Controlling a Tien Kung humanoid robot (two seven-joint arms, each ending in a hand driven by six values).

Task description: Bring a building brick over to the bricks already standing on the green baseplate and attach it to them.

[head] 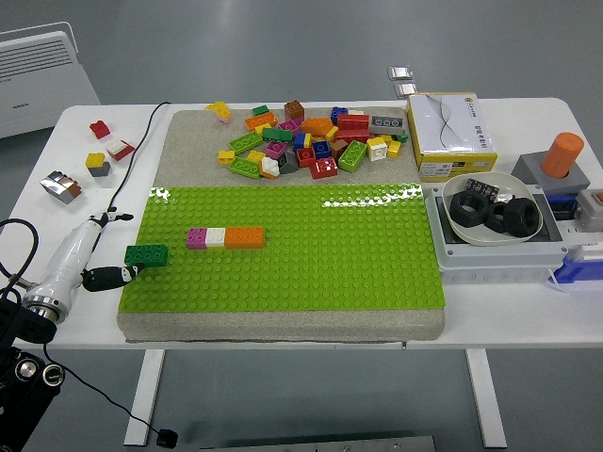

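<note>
Left hand beside green brick, brick row on baseplate

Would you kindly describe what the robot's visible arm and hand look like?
The left arm has a glossy white, tapered forearm shell ending in a metallic ring, with black jointed segments and looping black cables below. The left hand has slim black fingers with small white markings.

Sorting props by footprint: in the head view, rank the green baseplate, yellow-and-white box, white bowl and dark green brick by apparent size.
1. green baseplate
2. yellow-and-white box
3. white bowl, close to the box
4. dark green brick
</note>
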